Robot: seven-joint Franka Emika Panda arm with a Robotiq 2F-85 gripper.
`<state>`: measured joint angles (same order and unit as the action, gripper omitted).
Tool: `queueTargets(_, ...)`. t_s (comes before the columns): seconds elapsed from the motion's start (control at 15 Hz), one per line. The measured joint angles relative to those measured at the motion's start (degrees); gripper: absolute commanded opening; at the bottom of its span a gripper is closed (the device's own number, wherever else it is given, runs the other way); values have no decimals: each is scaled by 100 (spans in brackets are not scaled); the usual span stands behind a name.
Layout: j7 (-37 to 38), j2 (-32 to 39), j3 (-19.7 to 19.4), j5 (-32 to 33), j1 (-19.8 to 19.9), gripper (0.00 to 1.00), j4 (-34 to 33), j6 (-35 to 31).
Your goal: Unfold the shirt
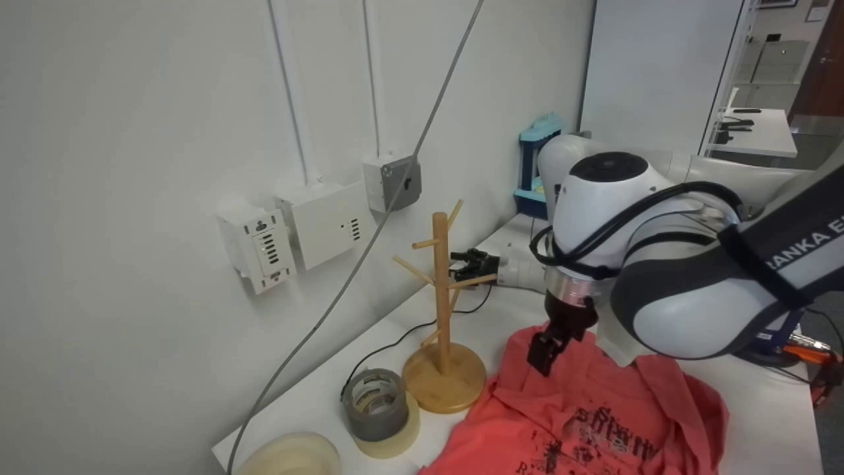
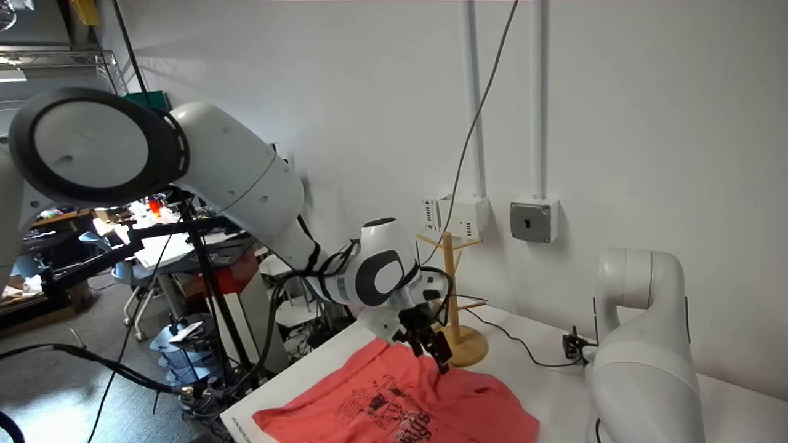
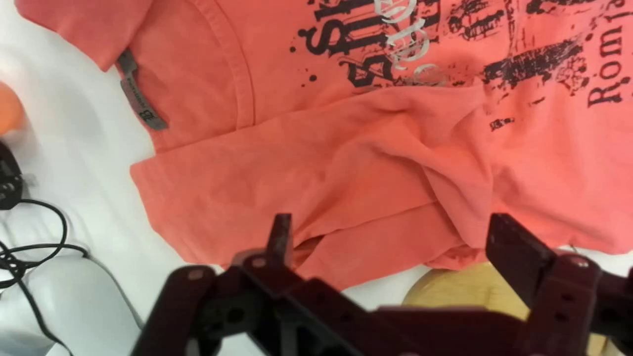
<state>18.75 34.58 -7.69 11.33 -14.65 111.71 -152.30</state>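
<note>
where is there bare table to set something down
The white table is bare between the shirt, black cable and second arm, and in a strip between shirt and the edge farthest from the wall. Crowded: around the wooden stand, with tape rolls and the gripper close.

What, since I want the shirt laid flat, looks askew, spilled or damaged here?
The shirt: in the wrist view, its side near the stand is folded and bunched over the front, hiding part of the collar and print. It looks askew because a flat shirt would show both whole. I see nothing spilled or damaged.
</note>
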Motion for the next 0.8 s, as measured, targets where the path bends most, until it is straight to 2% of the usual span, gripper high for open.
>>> queueTargets(0.47, 26, 57, -51, 2, 0, 100, -8, -4)
queueTargets(0.8, 124, 308, -473, 8, 99, 100, -280, -2)
